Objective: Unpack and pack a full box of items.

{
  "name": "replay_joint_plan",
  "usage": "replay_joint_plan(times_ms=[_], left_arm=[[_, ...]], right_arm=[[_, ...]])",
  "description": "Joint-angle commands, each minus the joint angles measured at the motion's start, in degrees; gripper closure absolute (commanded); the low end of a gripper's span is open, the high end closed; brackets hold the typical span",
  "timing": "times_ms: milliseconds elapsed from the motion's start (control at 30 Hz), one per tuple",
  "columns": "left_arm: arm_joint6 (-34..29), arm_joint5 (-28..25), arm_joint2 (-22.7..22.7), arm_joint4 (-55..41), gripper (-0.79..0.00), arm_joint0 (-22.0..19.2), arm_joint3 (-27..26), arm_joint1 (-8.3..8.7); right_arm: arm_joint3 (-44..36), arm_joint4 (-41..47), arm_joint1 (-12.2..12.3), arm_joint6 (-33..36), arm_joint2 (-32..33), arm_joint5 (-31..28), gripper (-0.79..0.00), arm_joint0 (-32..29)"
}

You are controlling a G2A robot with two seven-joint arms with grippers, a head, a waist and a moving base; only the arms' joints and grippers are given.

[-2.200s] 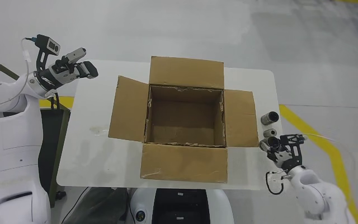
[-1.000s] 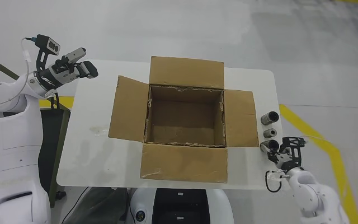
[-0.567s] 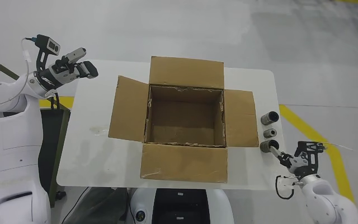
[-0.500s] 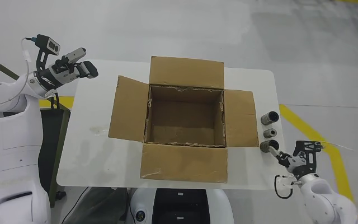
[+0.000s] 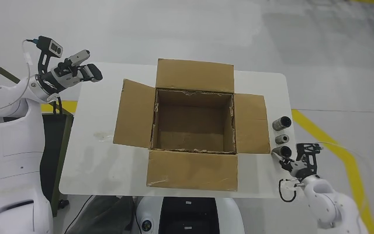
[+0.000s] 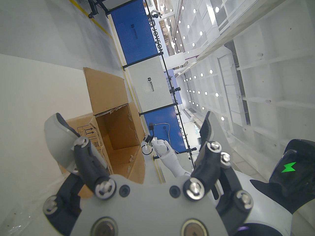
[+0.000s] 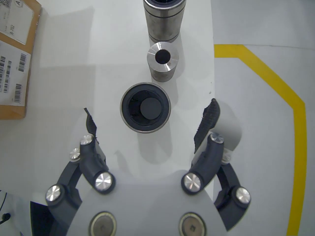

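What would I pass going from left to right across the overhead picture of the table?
left gripper → open cardboard box → row of three metal cylinders

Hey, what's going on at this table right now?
A two-armed robot is working with an open cardboard box, which sits empty mid-table. Three metal cylinders stand in a row on the table beside it. The right gripper, open, is poised at the nearest cylinder without gripping it. The left gripper, also open, is held by the table's far corner.
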Motion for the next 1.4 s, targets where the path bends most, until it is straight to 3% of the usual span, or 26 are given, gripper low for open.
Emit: replay_joint_plan(times_ms=[0, 67, 133, 167, 200, 500, 533, 567, 800, 1067, 1367], left_arm=[[0.00, 0.00, 0.00, 0.00, -0.785, 0.00, 0.00, 0.00], [0.00, 0.00, 0.00, 0.00, -0.785, 0.00, 0.00, 0.00], [0.00, 0.00, 0.00, 0.00, -0.785, 0.00, 0.00, 0.00], [0.00, 0.00, 0.00, 0.00, -0.785, 0.00, 0.00, 0.00], [0.00, 0.00, 0.00, 0.00, -0.785, 0.00, 0.00, 0.00], [0.00, 0.00, 0.00, 0.00, -0.785, 0.00, 0.00, 0.00], [0.00, 0.00, 0.00, 0.00, -0.785, 0.00, 0.00, 0.00], [0.00, 0.00, 0.00, 0.00, -0.785, 0.00, 0.00, 0.00], [0.00, 0.00, 0.00, 0.00, -0.785, 0.00, 0.00, 0.00], [0.00, 0.00, 0.00, 0.00, -0.785, 0.00, 0.00, 0.00], [0.00, 0.00, 0.00, 0.00, -0.785, 0.00, 0.00, 0.00]], right_arm=[[0.47, -0.23, 0.01, 0.12, -0.34, -0.01, -0.785, 0.52], [0.70, -0.19, 0.03, 0.25, -0.59, -0.14, -0.785, 0.93], [0.85, -0.33, 0.07, 0.76, -0.77, -0.30, -0.542, 1.27], [0.92, -0.34, 0.09, 1.07, -0.89, -0.34, -0.379, 1.46], [1.03, -0.28, 0.11, 1.29, -0.94, -0.33, -0.345, 1.64], [2.10, 0.37, 0.28, 2.81, -1.06, -0.65, -0.283, 2.86], [2.00, 0.33, 0.30, 2.87, -1.05, -0.69, -0.197, 2.86], [1.89, 0.26, 0.32, 2.92, -1.04, -0.74, 0.000, 2.84], [-0.74, -0.06, 0.54, 3.91, -0.12, -1.14, 0.000, 1.39], [-9.54, 3.88, 0.68, 3.96, 4.81, -2.27, 0.000, -6.11], [-18.35, 7.06, 0.31, -1.41, 9.50, -1.61, 0.000, -12.56]])
